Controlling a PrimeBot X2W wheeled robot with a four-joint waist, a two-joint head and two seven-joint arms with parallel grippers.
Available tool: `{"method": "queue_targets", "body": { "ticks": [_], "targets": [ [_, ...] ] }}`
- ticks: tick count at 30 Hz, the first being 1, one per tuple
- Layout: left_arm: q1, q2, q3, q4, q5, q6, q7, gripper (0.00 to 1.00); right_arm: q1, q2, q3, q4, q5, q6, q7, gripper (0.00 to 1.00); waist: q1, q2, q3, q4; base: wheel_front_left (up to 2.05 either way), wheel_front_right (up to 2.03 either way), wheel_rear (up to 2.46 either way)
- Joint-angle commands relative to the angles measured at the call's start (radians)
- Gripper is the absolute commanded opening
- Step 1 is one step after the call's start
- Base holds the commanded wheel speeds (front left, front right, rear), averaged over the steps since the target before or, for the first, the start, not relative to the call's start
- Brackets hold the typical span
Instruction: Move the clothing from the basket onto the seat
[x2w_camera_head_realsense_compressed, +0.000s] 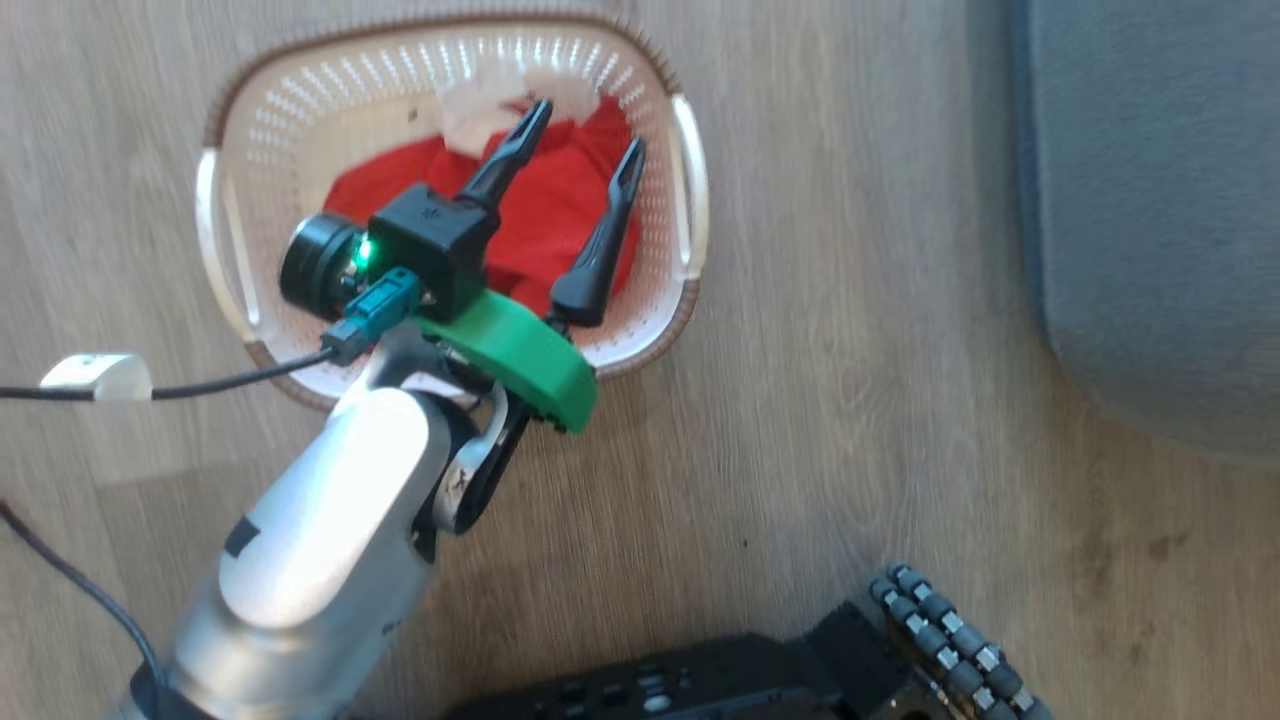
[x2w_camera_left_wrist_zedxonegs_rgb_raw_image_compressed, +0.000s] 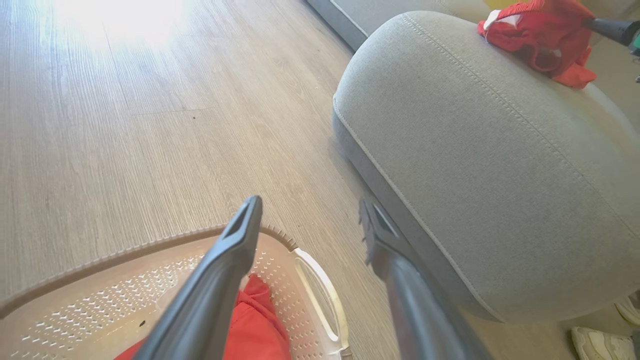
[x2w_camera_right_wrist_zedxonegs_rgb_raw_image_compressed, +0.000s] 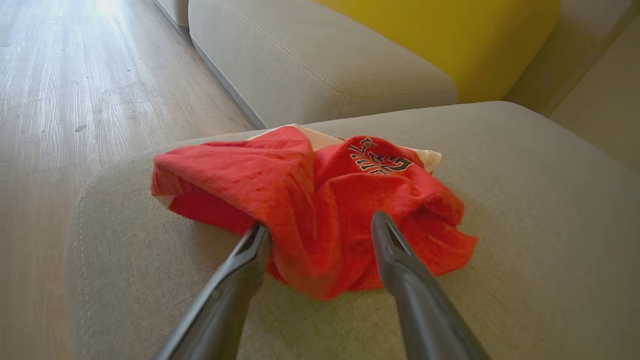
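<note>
Left end effector (x2w_camera_head_realsense_compressed: 591, 125) gapes over perforated basket (x2w_camera_head_realsense_compressed: 692, 175); right end effector (x2w_camera_right_wrist_zedxonegs_rgb_raw_image_compressed: 318, 222) gapes at crumpled red clothing (x2w_camera_right_wrist_zedxonegs_rgb_raw_image_compressed: 295, 185).

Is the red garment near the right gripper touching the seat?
Touching. The right wrist view shows the garment lying slumped on the seat, its folds spread against the cushion with no gap beneath.

Home living room, grey sofa seat (x2w_camera_right_wrist_zedxonegs_rgb_raw_image_compressed: 525, 225), yellow cushion (x2w_camera_right_wrist_zedxonegs_rgb_raw_image_compressed: 440, 35), wooden floor (x2w_camera_head_realsense_compressed: 850, 400)
</note>
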Motion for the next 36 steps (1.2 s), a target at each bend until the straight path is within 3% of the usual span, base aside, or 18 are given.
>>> {"method": "queue_targets", "body": {
  "ticks": [1, 6, 11, 18, 22, 29, 36],
  "targets": [
    [0.034, 0.017, 0.028, -0.020, -0.010, 0.003, -0.003, 1.00, 0.048, -0.021, 0.025, -0.024, 0.016, 0.000, -0.008, 1.00, 0.0000, 0.0000, -0.083, -0.018, 0.00, 0.00, 0.00],
    [0.089, 0.033, 0.064, 0.021, -0.046, 0.018, -0.030, 1.00, 0.227, 0.013, 0.187, -0.057, 0.097, 0.000, -0.029, 1.00, 0.0000, 0.0000, -0.226, -0.015, 0.00, 0.00, 0.00],
    [0.184, 0.052, 0.108, 0.062, -0.090, 0.043, -0.065, 1.00, 0.420, 0.083, 0.326, -0.223, 0.210, 0.000, -0.055, 1.00, 0.0000, 0.0000, -0.368, 0.000, 0.00, 0.00, 0.00],
    [0.299, 0.045, 0.142, 0.135, -0.142, 0.054, -0.127, 1.00, 0.710, 0.182, 0.457, -0.519, 0.269, 0.000, -0.055, 1.00, 0.0000, 0.0000, -0.537, 0.098, 0.00, 0.00, 0.00],
    [0.337, 0.046, 0.157, 0.181, -0.145, 0.055, -0.156, 1.00, 0.856, 0.251, 0.506, -0.628, 0.269, 0.000, -0.059, 1.00, 0.0000, 0.0000, -0.612, 0.168, 0.00, 0.00, 0.00],
    [0.388, 0.044, 0.201, 0.252, -0.138, 0.050, -0.185, 1.00, 1.028, 0.322, 0.575, -0.656, 0.221, 0.000, -0.123, 1.00, 0.0000, 0.0000, -0.706, 0.265, 0.00, 0.00, 0.00],
    [0.416, 0.035, 0.276, 0.287, -0.106, 0.026, -0.189, 1.00, 1.101, 0.350, 0.589, -0.605, 0.133, 0.000, -0.170, 1.00, 0.0000, 0.0000, -0.741, 0.293, 0.00, 0.00, 0.00]
  ]
}}
